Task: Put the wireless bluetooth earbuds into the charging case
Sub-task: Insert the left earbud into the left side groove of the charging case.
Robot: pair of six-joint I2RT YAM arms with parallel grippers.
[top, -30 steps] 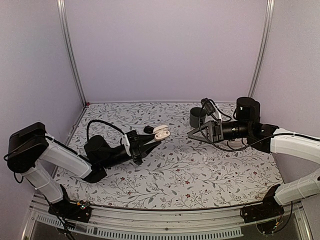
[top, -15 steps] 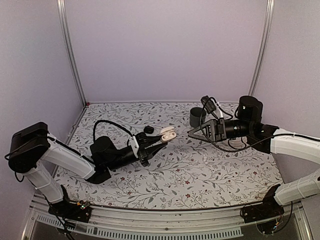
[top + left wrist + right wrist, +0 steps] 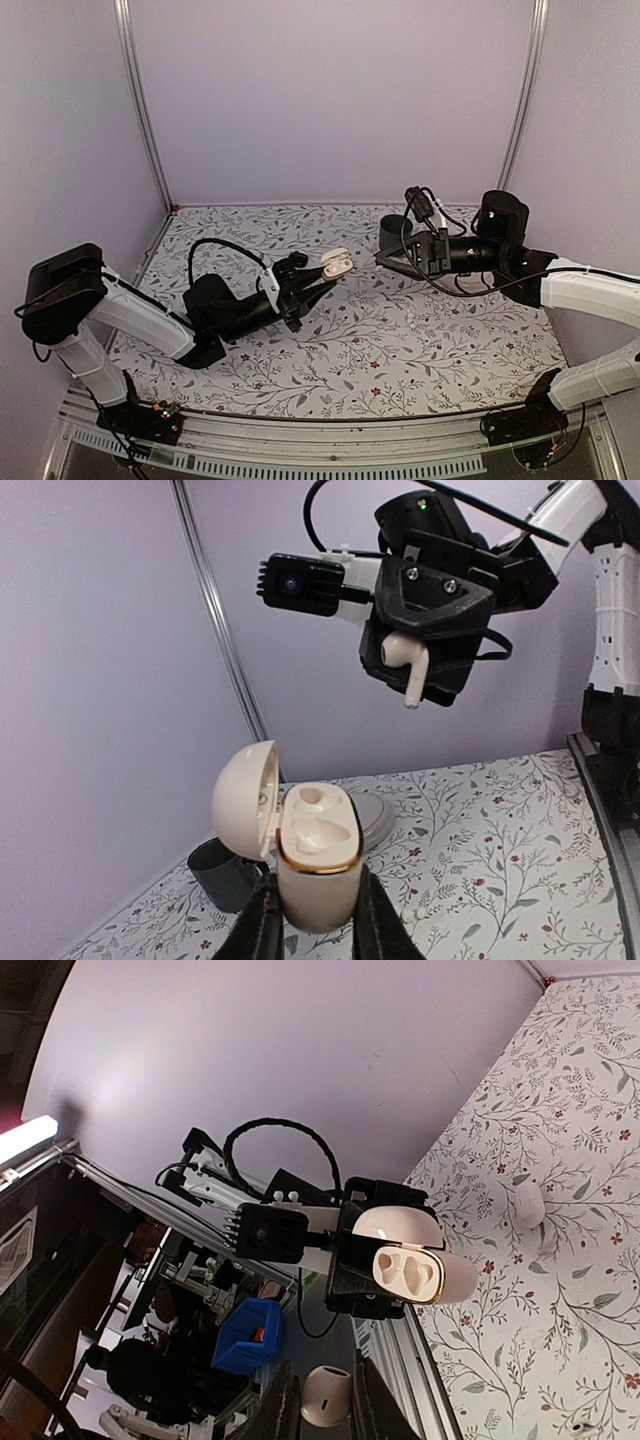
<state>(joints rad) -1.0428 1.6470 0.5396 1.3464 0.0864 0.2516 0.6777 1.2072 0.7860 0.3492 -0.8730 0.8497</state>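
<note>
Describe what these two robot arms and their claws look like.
Both arms have white shells on the long links and black joints. A black cable loops above the left arm; thinner black cables trail by the right arm. The left gripper and right gripper are black wedges tapering to two fingers.

The charging case [image 3: 338, 265], gripped in the left hand [image 3: 322, 278], and the right hand [image 3: 383, 259], which carries an earbud [image 3: 405, 662], face each other across open air; nothing stands in this gap. The case lid [image 3: 243, 798] is hinged aside, so both sockets [image 3: 320, 830] are exposed from above. A dark grey cup [image 3: 392, 233] and a shallow grey dish [image 3: 376, 818] stand on the far right of the worktop [image 3: 400, 350], behind the right hand. A small white object [image 3: 528, 1204] lies on the floral surface. Walls and corner posts [image 3: 140, 110] bound the sides.
</note>
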